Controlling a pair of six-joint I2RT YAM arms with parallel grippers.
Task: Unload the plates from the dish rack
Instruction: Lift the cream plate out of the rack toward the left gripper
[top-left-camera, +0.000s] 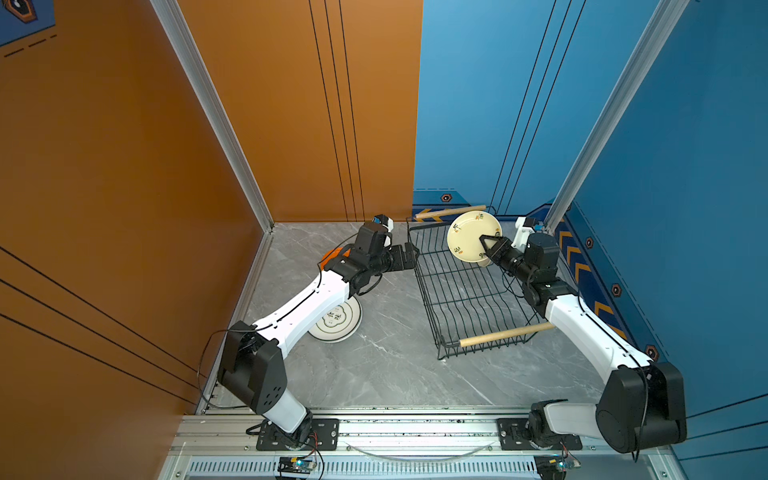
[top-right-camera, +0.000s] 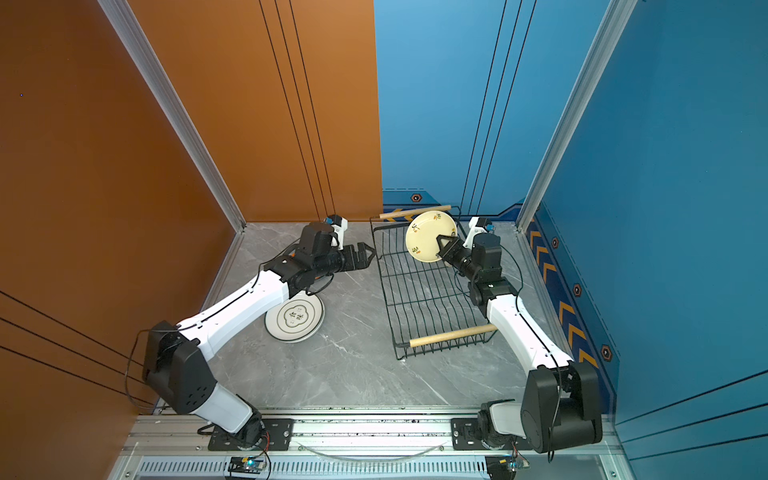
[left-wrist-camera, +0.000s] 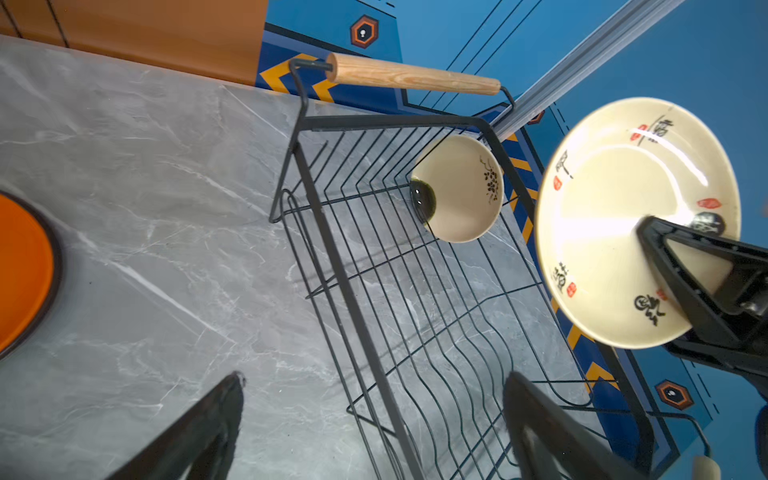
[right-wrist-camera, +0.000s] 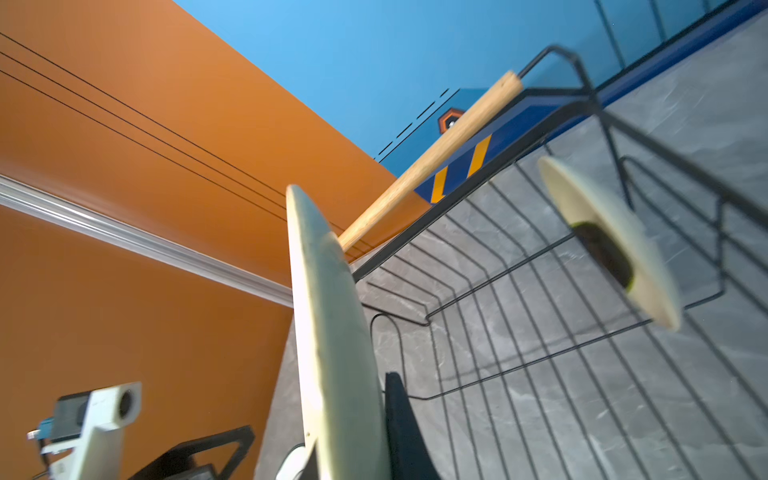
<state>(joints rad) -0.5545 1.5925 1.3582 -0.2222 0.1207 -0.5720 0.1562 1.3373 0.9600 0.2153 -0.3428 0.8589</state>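
My right gripper (top-left-camera: 484, 241) (right-wrist-camera: 353, 382) is shut on the rim of a cream plate (top-left-camera: 471, 235) (top-right-camera: 428, 237) (left-wrist-camera: 615, 232) with printed motifs, held on edge above the far end of the black wire dish rack (top-left-camera: 457, 291) (top-right-camera: 424, 299). A smaller cream plate (left-wrist-camera: 461, 187) (right-wrist-camera: 611, 241) stands in the rack's far corner. My left gripper (top-left-camera: 411, 253) (left-wrist-camera: 374, 378) hangs open and holds nothing, just left of the rack's side wall. On the table lie a white plate with a dark rim (top-left-camera: 338, 322) and an orange plate (left-wrist-camera: 20, 270), mostly hidden under the left arm.
The rack has a wooden rod handle at each end (top-left-camera: 451, 212) (top-left-camera: 505, 334). Orange and blue walls close in the marble table (top-left-camera: 395, 365) at the back and sides. The left arm crosses above the two plates on the table.
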